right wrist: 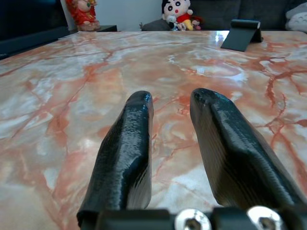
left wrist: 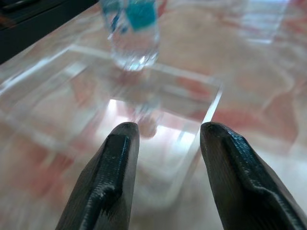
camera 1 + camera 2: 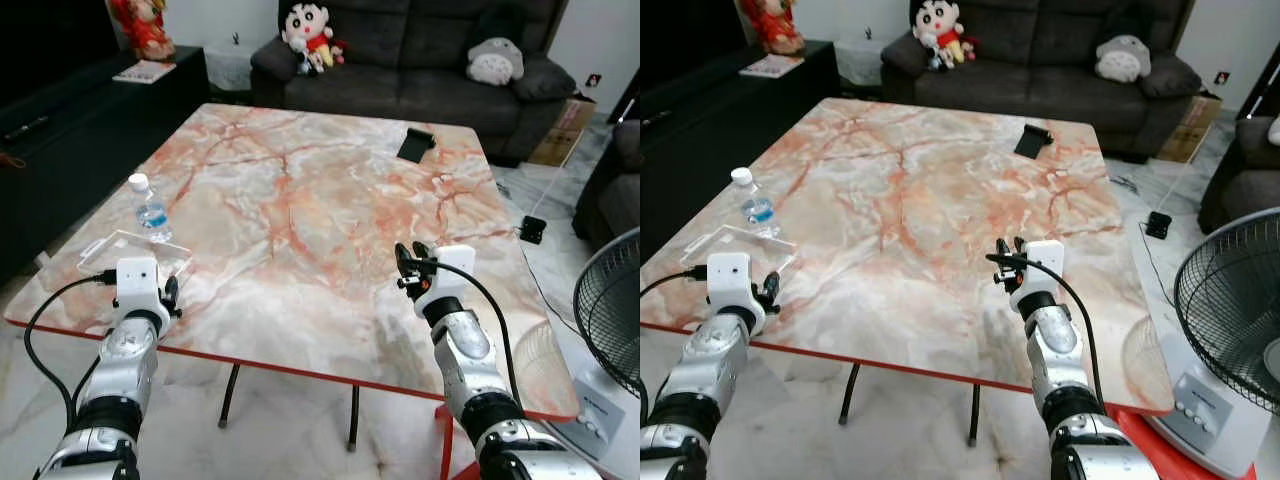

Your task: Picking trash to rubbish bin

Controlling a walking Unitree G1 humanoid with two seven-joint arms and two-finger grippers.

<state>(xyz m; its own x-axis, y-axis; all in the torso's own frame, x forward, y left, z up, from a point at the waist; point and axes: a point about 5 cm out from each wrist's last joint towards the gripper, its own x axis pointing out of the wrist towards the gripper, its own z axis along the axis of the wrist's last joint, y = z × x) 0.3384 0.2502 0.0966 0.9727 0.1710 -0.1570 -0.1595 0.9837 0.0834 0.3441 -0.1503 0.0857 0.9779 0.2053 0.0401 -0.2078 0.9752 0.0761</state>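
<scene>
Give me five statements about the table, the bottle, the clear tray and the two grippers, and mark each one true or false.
1. The water bottle stands upright on the table. True.
2. The left gripper is shut on the bottle. False: its fingers are open, holding nothing, short of the clear tray.
3. The clear tray lies near the table's left edge, beside the bottle. True.
4. The right gripper holds the black phone stand. False: it is empty and the stand sits at the far side.
5. A fan stands on the robot's right. True.
</scene>
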